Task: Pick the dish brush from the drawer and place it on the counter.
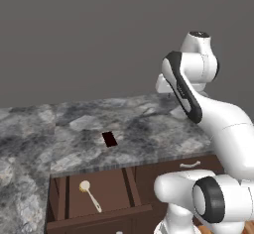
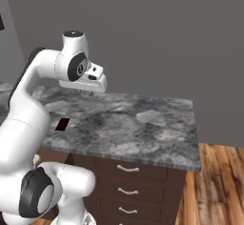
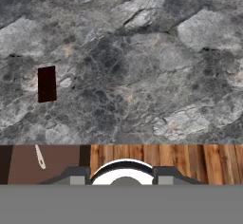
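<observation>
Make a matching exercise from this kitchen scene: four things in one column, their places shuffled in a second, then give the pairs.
Things:
1. dish brush
2. dark red rectangle
3. end effector
4. drawer

Places:
A. flat on the counter
B. pulled open under the counter edge
C. lying inside the drawer
D. raised above the counter

Pairs: 1-C, 2-A, 3-D, 4-B
</observation>
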